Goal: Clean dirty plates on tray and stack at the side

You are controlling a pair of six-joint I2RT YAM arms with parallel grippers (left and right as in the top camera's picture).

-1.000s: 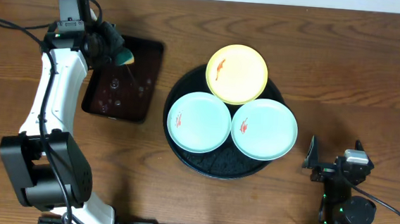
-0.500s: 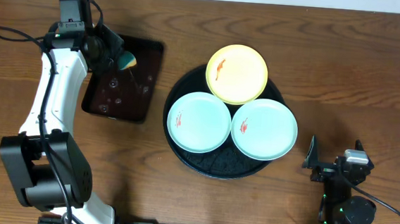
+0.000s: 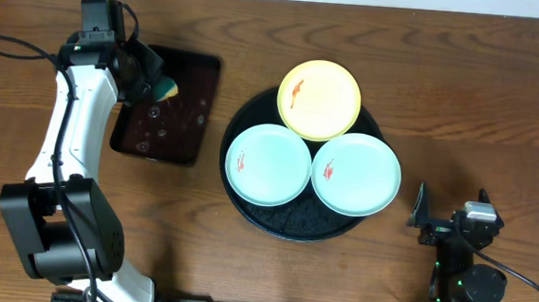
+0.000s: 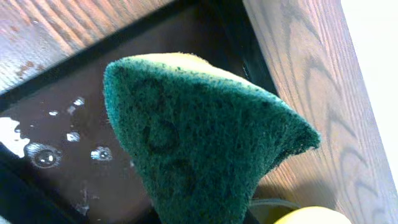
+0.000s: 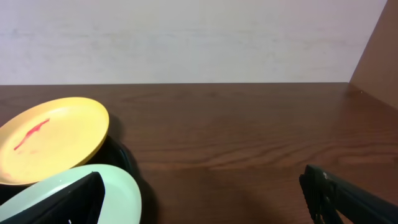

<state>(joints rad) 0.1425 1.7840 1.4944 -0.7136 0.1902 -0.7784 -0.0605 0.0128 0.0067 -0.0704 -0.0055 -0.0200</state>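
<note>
Three dirty plates lie on the round black tray [image 3: 246, 211]: a pale yellow plate [image 3: 320, 99] at the back, a mint-blue plate [image 3: 268, 164] front left and a mint-blue plate [image 3: 356, 174] front right, each with a red-orange smear. My left gripper [image 3: 160, 83] is shut on a green and yellow sponge [image 4: 199, 137] above the small rectangular black tray [image 3: 165, 125]; its fingers are hidden behind the sponge. My right gripper [image 3: 436, 220] is open and empty, low at the front right. The yellow plate [image 5: 53, 137] and a mint plate [image 5: 118, 193] show in the right wrist view.
The rectangular tray [image 4: 56, 149] holds water drops and stands left of the round tray. A black cable [image 3: 20, 43] runs over the table at the far left. Bare wood table [image 5: 249, 143] lies right of the round tray.
My left gripper with the sponge has shifted slightly toward the front over the rectangular tray. The plates and the right arm have not moved.
</note>
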